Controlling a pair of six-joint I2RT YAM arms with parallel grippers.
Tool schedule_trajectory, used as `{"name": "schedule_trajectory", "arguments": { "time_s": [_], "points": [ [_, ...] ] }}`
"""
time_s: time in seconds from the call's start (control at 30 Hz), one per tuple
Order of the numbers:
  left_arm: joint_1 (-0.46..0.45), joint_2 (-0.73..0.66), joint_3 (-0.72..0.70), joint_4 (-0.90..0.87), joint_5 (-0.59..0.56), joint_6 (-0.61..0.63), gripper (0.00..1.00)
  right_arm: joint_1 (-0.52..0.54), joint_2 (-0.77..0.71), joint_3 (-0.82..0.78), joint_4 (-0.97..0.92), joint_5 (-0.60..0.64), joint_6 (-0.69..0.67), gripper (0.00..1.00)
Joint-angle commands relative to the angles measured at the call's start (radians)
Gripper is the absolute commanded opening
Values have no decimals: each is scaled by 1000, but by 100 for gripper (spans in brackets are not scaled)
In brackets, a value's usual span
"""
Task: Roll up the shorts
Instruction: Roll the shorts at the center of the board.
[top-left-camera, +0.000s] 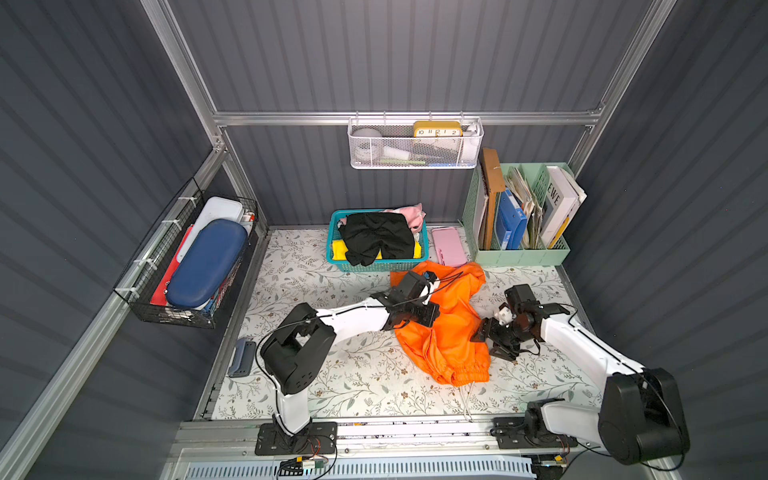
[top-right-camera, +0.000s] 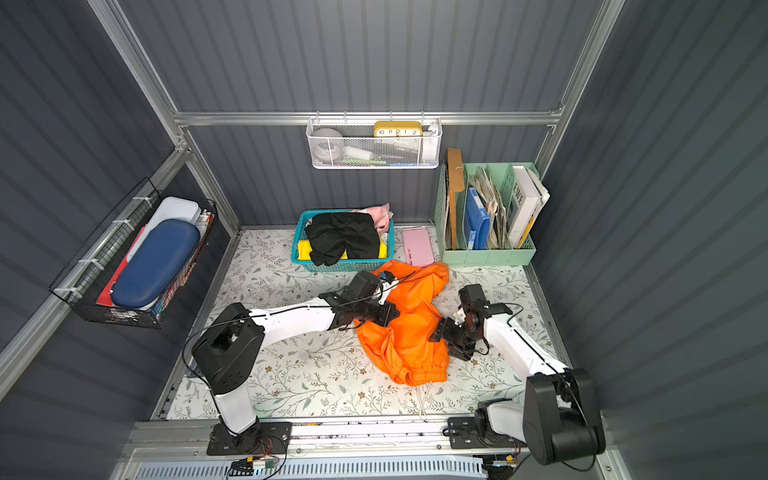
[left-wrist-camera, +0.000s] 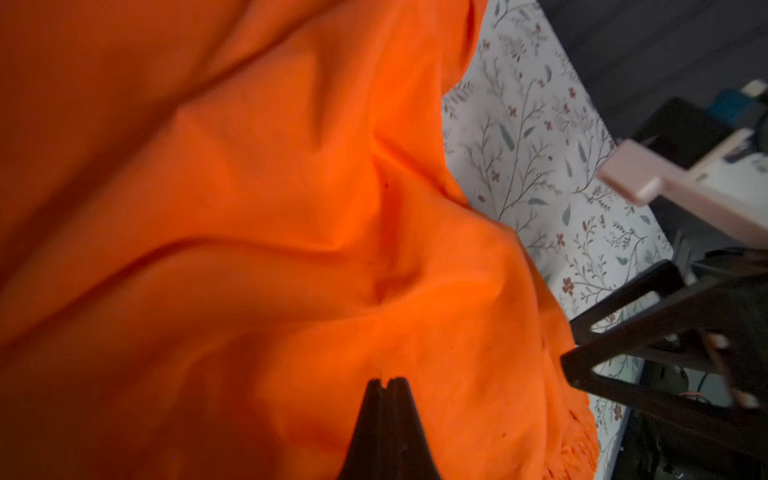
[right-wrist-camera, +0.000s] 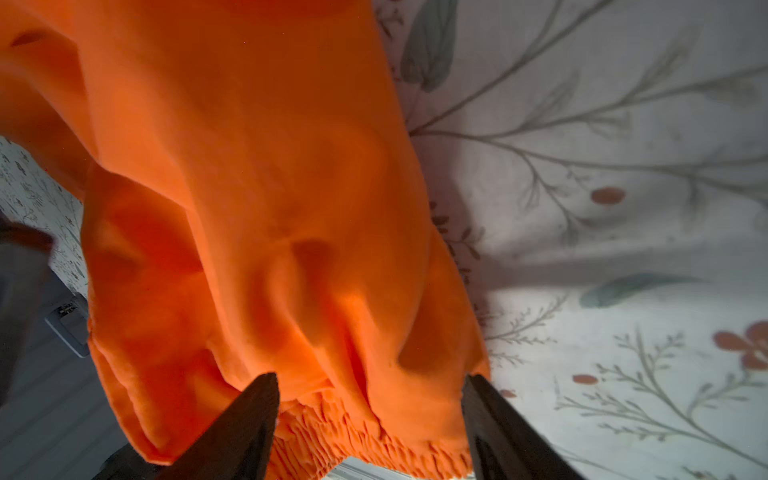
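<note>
Broadly, the white floral-printed tabletop (top-left-camera: 332, 374) fills the lower middle of both top views. On it, right of centre, lie the crumpled bright orange thin-fabric shorts (top-left-camera: 453, 332), not yet rolled, with their gathered elastic waistband (top-left-camera: 469, 372) toward the bottom of the frame. The black drawstring shorts (top-left-camera: 376, 239) sit heaped in a teal plastic basket (top-left-camera: 386, 266) at upper centre. The left gripper (left-wrist-camera: 388, 380) is pressed shut over the orange cloth; whether it pinches a fold I cannot tell. The right gripper (right-wrist-camera: 370, 380) has its jaws spread wide, straddling the waistband and holding nothing. The step in hand looks like laying the orange shorts out. The next move calls for smoothing them flat, then catching one edge to start the roll.
</note>
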Motion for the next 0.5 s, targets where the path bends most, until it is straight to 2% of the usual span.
{"name": "schedule_trajectory", "arguments": {
  "time_s": [0.0, 0.1, 0.2, 0.4, 0.47],
  "points": [
    [-2, 26, -16, -25, 35, -41, 0, 28, -73, -100, 6, -16, 136, 74],
    [-2, 59, -34, -39, 28, -48, 0, 55, -112, -176, 55, -3, 198, 75],
    [-2, 77, -60, -88, -6, -70, 0, 63, -99, -199, 76, -2, 200, 75],
    [0, 87, -158, -103, -50, -111, 0, 138, 16, -236, 249, -25, 249, 73],
    [3, 88, -191, -100, -59, -124, 0, 183, 64, -244, 306, -28, 275, 68]
  ]
}}
